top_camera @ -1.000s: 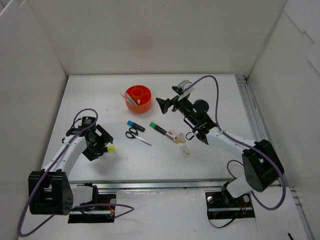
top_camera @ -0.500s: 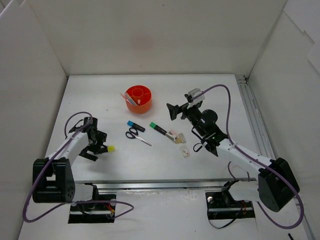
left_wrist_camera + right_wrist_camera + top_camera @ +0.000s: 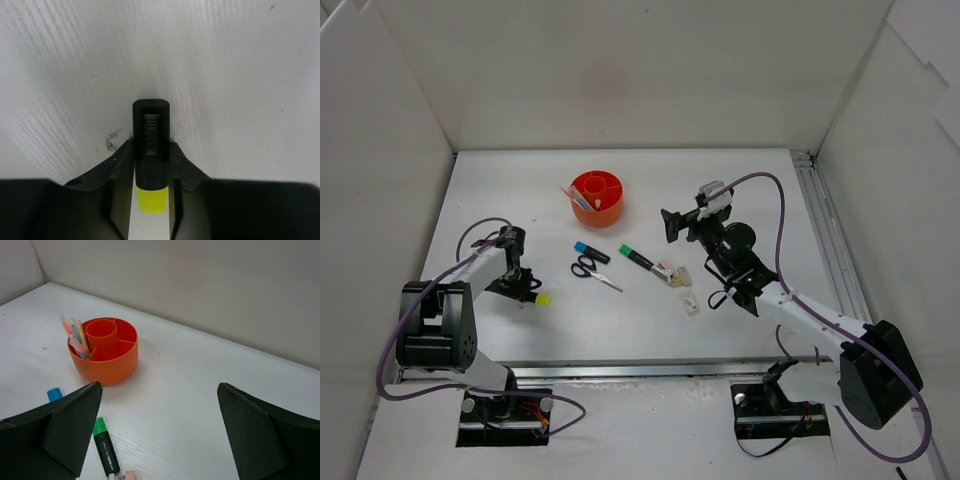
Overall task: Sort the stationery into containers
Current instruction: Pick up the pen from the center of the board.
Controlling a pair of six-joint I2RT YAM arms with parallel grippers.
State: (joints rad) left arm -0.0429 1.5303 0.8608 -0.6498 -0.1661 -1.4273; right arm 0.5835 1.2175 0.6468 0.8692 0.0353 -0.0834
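Observation:
My left gripper [image 3: 527,291] is down on the table at the left, shut on the yellow highlighter [image 3: 541,298]. In the left wrist view both fingers press the black barrel of the highlighter [image 3: 150,120], its yellow cap between the jaws of the left gripper [image 3: 151,146]. My right gripper [image 3: 670,225] hovers open and empty right of the orange organiser [image 3: 598,197], which holds thin pens [image 3: 576,197]. A blue highlighter [image 3: 591,251], scissors [image 3: 592,271], a green highlighter [image 3: 637,258] and small erasers [image 3: 672,272] lie mid-table. The right wrist view shows the right gripper [image 3: 159,386], the organiser [image 3: 105,365] and the green highlighter [image 3: 106,447].
White walls enclose the table on the left, back and right. A metal rail [image 3: 825,240] runs along the right edge. One more eraser [image 3: 691,303] lies apart, nearer the front. The blue highlighter's cap [image 3: 54,393] shows at the left of the right wrist view.
My left gripper dropped over the yellow highlighter and closed on it. The right gripper drew back to the right, away from the organiser, still open.

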